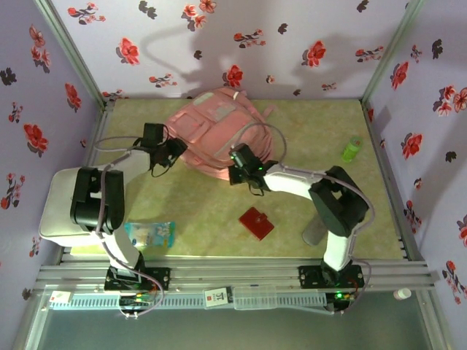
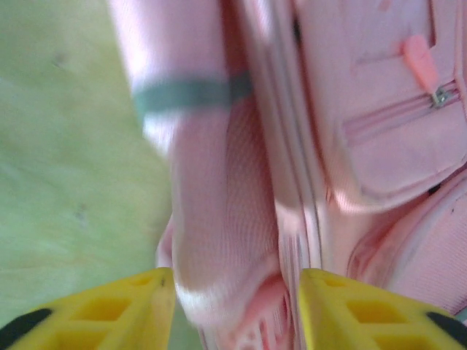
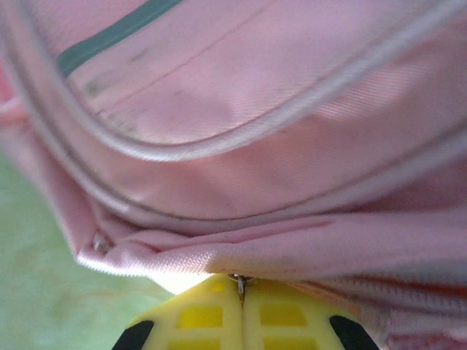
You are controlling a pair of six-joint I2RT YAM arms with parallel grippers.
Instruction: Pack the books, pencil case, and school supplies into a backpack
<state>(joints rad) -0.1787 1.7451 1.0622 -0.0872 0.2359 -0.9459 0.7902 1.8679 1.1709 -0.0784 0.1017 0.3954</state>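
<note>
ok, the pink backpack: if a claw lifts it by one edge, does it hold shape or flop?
Likely flops: the backpack lies slumped, its cloth folding above the right claw, shut on what looks like a zip pull. Probably light for its size, as it looks flat, not stuffed. A tug may just stretch fabric before it slides.

The top external camera looks steeply down on the whole counter [image 1: 219, 211] from high on the near side of the backpack [image 1: 211, 124]. Both wrist cameras sit very close against that backpack, the left facing its left side and the right its near edge. All three views share it.
</note>
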